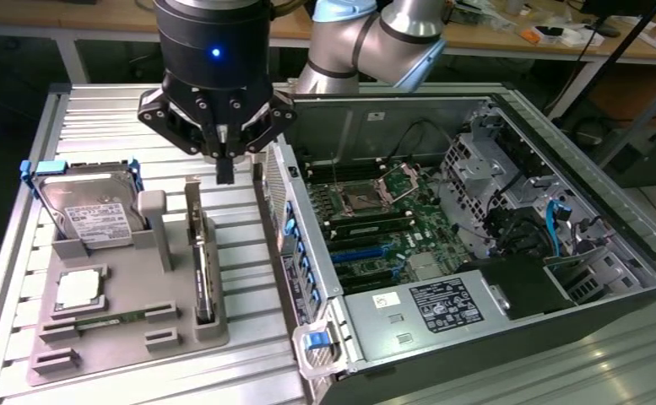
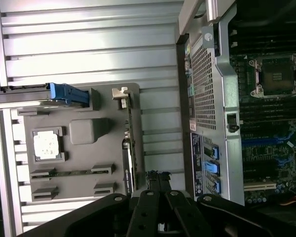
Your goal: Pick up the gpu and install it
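Observation:
The gpu (image 1: 202,253) stands on its thin edge in a slot of the grey holder (image 1: 136,337) on the table, its silver bracket end toward the far side. My gripper (image 1: 225,175) hangs well above and a little to the right of the card, fingers shut together with nothing between them. In the wrist view the gpu (image 2: 128,148) is a narrow strip on the holder (image 2: 79,163), and my shut gripper (image 2: 157,177) sits beside it, toward the computer case.
The open computer case (image 1: 496,110) lies at the exterior view's right, motherboard (image 1: 384,228) exposed, its rear panel (image 1: 288,219) close to the holder. A hard drive with blue rails (image 1: 85,207), a processor (image 1: 80,289) and a green memory stick (image 1: 114,319) share the holder.

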You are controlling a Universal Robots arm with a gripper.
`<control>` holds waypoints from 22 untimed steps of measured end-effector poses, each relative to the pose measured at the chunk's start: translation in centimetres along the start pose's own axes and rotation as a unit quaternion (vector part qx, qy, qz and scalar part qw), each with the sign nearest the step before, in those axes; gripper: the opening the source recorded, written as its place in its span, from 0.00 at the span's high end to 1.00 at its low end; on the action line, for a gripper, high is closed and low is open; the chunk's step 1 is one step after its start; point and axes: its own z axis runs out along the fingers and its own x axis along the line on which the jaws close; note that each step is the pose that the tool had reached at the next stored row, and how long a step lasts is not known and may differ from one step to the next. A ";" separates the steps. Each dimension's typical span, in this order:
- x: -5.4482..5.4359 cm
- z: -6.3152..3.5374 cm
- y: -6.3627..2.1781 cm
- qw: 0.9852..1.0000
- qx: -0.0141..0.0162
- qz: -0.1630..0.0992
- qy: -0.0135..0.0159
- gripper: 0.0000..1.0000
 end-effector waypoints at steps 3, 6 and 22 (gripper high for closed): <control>0.3 -0.01 -0.10 1.000 0.000 0.000 0.000 0.89; 0.5 -0.01 -0.20 1.000 0.000 0.000 0.000 0.89; 2.0 -0.06 -0.68 1.000 0.000 0.000 0.000 0.89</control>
